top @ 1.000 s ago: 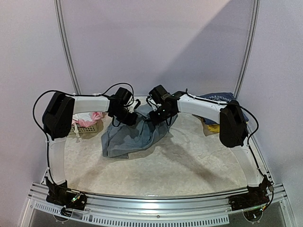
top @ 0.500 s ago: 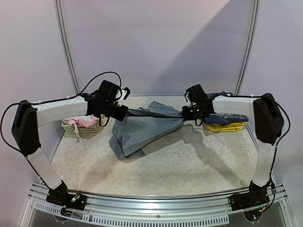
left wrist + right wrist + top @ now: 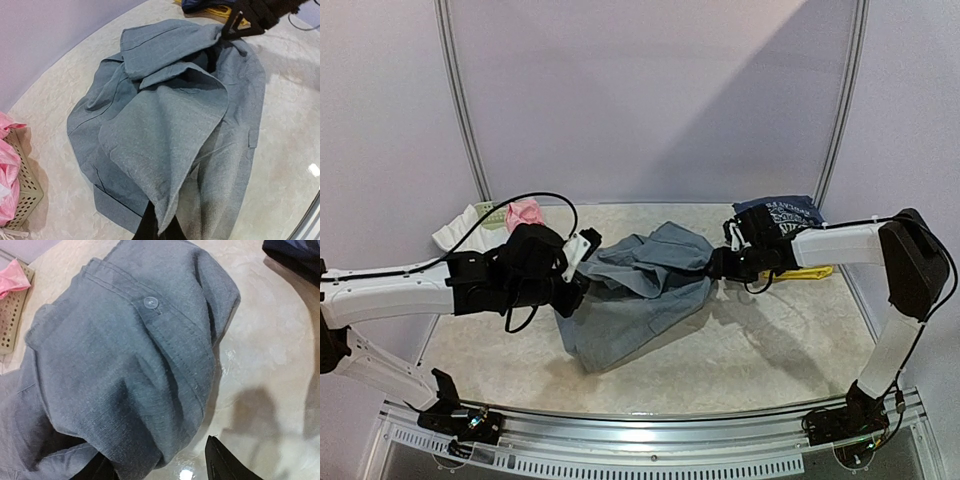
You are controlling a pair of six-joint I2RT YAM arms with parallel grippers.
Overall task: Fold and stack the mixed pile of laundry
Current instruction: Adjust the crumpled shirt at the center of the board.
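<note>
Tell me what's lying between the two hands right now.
The grey shirt, loosely bunched, fills the whole stretch from the left hand to the right hand. The top view shows it best.

Centre: grey shirt (image 3: 640, 285) heaped and spread over the middle of the table (image 3: 750, 370).
6 o'clock: bare tabletop between the shirt and the front rail (image 3: 650, 425); widest passage.
8 o'clock: left arm (image 3: 390, 298) lies low across the side.
10 o'clock: basket (image 3: 492, 216) with pink piece (image 3: 525, 211) and white piece (image 3: 458, 230) fills the corner.
12 o'clock: narrow bare strip along the back wall.
2 o'clock: navy tee (image 3: 778, 214) on yellow cloth (image 3: 810, 270).
3 o'clock: right arm (image 3: 840, 243) spans inward, just beside that stack.
</note>
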